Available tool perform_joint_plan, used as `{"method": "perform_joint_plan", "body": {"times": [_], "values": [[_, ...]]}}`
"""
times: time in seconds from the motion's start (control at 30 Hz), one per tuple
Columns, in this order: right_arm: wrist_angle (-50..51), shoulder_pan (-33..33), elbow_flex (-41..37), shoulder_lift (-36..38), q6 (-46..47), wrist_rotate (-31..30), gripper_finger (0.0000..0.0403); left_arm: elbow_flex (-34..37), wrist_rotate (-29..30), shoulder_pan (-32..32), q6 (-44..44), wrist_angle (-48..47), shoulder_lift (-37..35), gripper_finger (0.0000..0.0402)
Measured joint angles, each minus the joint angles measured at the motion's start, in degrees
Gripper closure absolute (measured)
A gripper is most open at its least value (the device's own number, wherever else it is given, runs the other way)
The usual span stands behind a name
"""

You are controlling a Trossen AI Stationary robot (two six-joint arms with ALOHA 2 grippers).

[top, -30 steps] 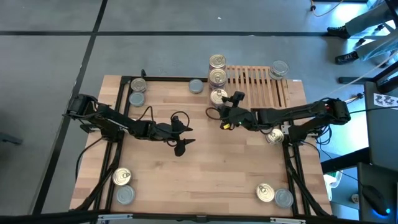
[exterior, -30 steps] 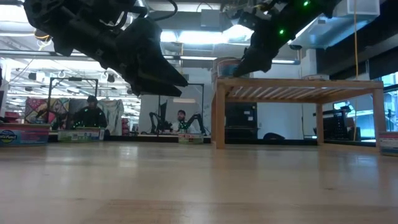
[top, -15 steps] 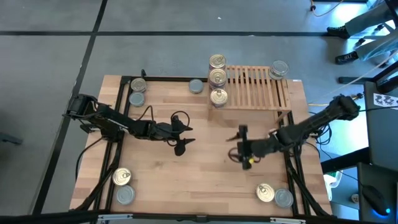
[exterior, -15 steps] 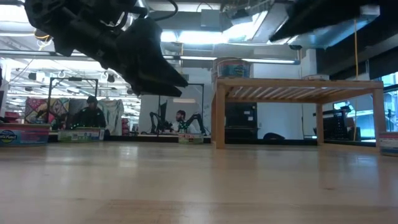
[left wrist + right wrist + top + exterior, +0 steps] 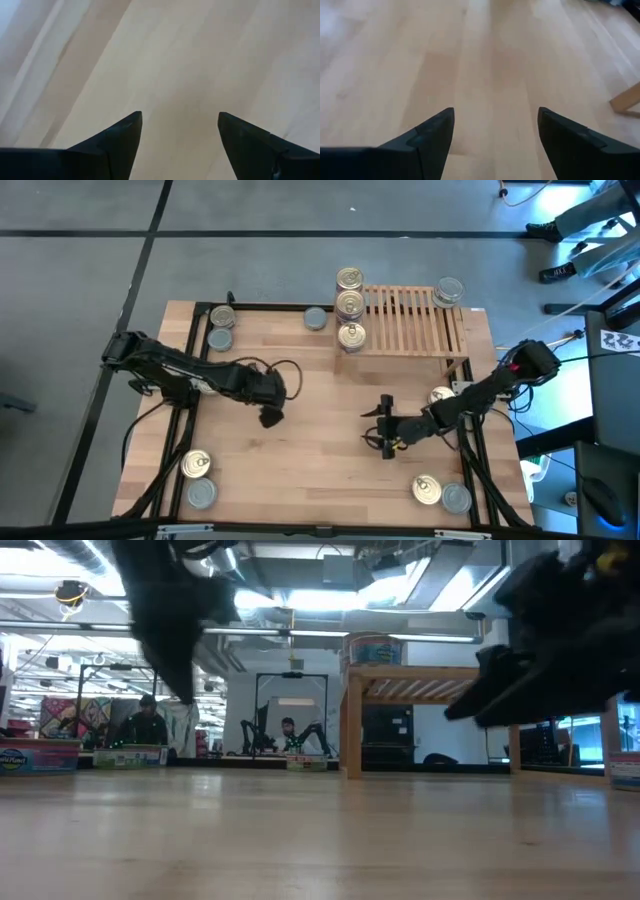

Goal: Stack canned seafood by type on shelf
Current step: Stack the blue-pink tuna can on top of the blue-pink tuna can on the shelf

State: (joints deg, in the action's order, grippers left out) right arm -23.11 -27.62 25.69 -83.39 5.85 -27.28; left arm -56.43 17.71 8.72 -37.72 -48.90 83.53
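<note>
Three gold-topped cans stand in a row along the left end of the slatted shelf, and a silver-topped can sits at its far right corner. Other cans rest flat on the table: a pair at the far left, a pair at the near left, a pair at the near right, one silver and one gold. My left gripper hangs open over bare wood, left of centre, pointing down. My right gripper is open and low over bare wood, right of centre.
Black cables lie beside both arms on the wooden table. A shelf leg shows at the edge of the right wrist view. Bare wood lies between the two grippers and toward the near edge. People sit in the room behind the table.
My right gripper has swung away from the cans at the shelf's left end, toward the near edge and down, and stays open and empty. My left gripper has tipped from nearly level to pointing down and has drawn back a little toward the table's left. No can has moved.
</note>
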Motion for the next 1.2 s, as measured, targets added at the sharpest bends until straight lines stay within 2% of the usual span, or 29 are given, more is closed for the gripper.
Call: {"method": "perform_joint_plan", "body": {"times": [0.23, 0.3, 0.4, 0.63, 0.73, 0.83, 1.03, 1.2], "values": [[-3.0, 1.5, 0.0, -6.3, 0.2, -2.5, 0.0123, 0.2, 0.9, -0.9, -18.5, -23.9, -0.1, 0.0142], [-2.4, 1.4, 0.0, -8.2, 0.4, -3.3, 0.0123, 1.0, 0.9, -1.9, -22.2, -27.5, -0.1, 0.0142], [-4.7, 1.4, 0.0, -10.5, 0.4, -4.0, 0.0123, 2.6, 0.2, -3.2, -25.1, -28.0, -0.1, 0.0142], [-8.3, 1.4, 0.0, -11.8, -0.1, -3.8, 0.0123, 6.6, -4.4, -9.0, -20.4, -32.1, 0.0, 0.0149], [-9.2, 1.4, 0.0, -11.8, -0.4, -3.8, 0.0123, 6.7, -4.6, -11.4, -17.4, -34.4, 0.0, 0.0159], [-9.7, 1.4, 0.0, -11.8, -0.5, -3.7, 0.0123, 6.8, -2.3, -13.8, -15.7, -35.9, 0.0, 0.0168], [-10.0, 1.4, 0.0, -11.8, -0.5, -3.2, 0.0123, 11.1, -1.3, -18.3, -10.0, -31.5, 0.3, 0.0179], [-9.8, 1.4, 0.0, -11.8, -0.5, -3.2, 0.0123, 10.8, -2.6, -18.6, -5.4, -28.3, 1.4, 0.0185]]}}
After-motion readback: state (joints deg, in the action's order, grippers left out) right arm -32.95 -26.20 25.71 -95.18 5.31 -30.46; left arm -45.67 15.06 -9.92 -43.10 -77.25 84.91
